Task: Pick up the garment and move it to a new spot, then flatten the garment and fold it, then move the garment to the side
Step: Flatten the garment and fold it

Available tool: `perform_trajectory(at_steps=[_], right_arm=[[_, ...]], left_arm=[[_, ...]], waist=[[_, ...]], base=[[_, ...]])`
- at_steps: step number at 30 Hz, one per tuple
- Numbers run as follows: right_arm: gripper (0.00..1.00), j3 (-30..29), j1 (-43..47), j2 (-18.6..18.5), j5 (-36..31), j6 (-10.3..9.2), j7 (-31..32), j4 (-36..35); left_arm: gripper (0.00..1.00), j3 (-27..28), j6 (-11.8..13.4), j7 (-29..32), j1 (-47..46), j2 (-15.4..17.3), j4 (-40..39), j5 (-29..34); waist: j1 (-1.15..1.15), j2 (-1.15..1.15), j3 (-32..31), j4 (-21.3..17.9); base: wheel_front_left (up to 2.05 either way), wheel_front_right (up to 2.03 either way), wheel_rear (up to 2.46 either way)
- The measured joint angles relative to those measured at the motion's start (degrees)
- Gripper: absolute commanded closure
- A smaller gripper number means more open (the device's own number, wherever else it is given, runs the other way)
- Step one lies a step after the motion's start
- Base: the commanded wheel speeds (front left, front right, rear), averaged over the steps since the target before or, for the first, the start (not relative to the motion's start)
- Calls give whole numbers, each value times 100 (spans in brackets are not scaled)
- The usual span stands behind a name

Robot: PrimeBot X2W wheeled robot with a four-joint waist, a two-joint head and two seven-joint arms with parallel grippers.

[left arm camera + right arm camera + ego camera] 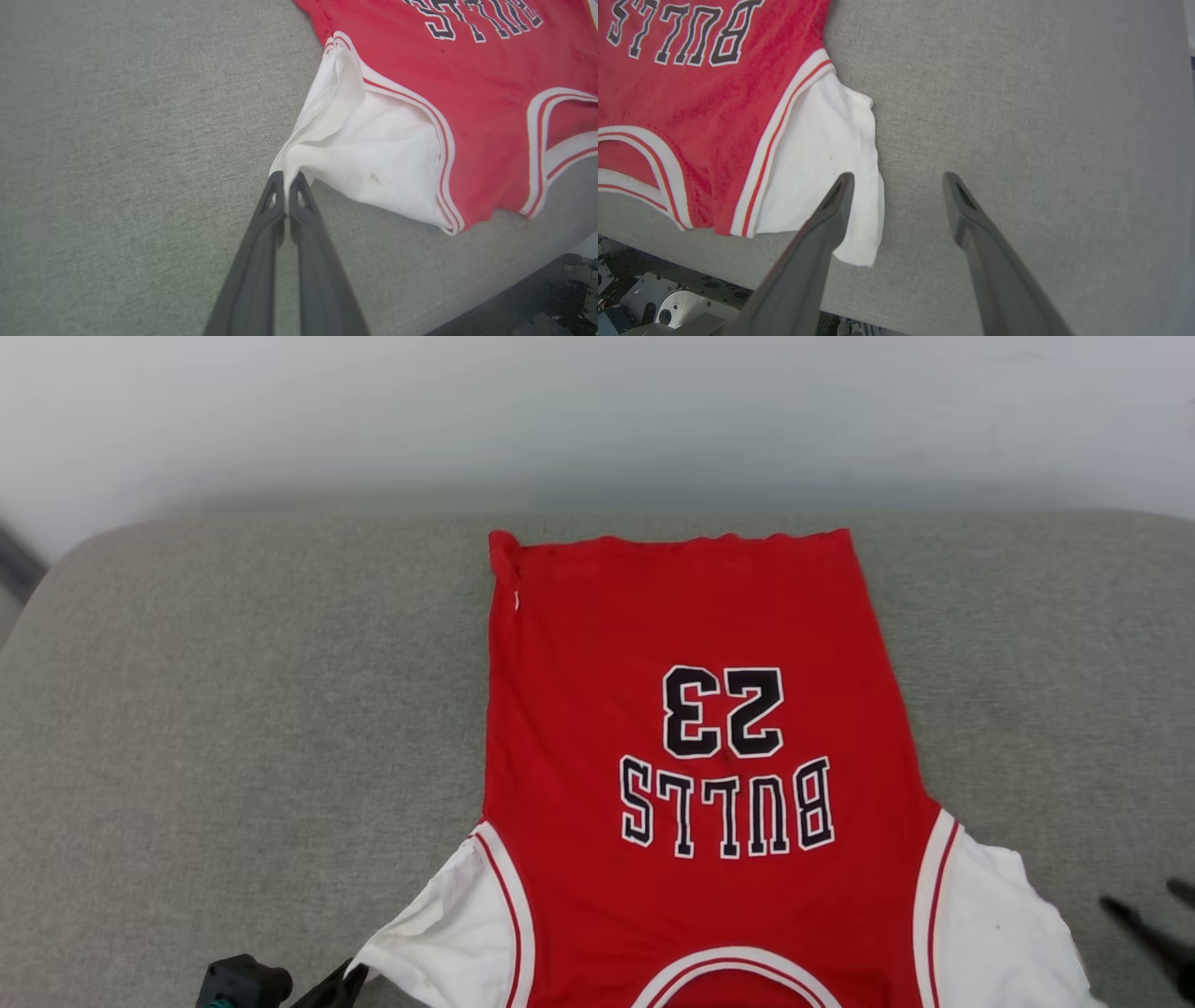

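Observation:
The garment (700,616), a red jersey with white sleeves and black "BULLS 23" lettering, lies spread flat with its front up, its collar toward me and its hem at the far side. My left gripper (286,179) is shut on the tip of the left white sleeve (373,154), which is bunched into a fold at the fingertips; it also sits at the lower left in the head view (350,973). My right gripper (899,177) stands open just above the outer edge of the right white sleeve (822,154), holding nothing. Its fingers reach in from the head view's right edge (1139,893).
A grey fabric-covered table (233,709) carries the jersey, with wide bare room to the left and right. Its near edge (896,322) runs just below the collar, with robot base parts (654,298) beneath it. A pale wall (597,411) stands behind the table.

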Motion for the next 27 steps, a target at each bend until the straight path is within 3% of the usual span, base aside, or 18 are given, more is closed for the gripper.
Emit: perform_trajectory(at_steps=[7,11,19,27], right_arm=[[0,-688,-931,428,-154,-1,1784,-580],[0,-955,-1952,555,-383,-1,2494,-656],[0,-1222,-4118,721,-1256,-1,3806,274],[0,-1324,-6020,645,-2434,-1,4546,1321]], left_arm=[[100,-114,-91,152,-190,-20,-711,33],[100,-214,-105,357,-528,-41,-1214,164],[100,-453,-153,690,-1025,-144,-1991,463],[100,-767,-289,778,-1479,-402,-2495,799]], waist=[[0,0,382,313],[1,0,754,573],[1,0,1668,1224],[2,0,2604,2125]], base=[[0,0,0],[0,0,0],[0,0,0],[0,0,0]])
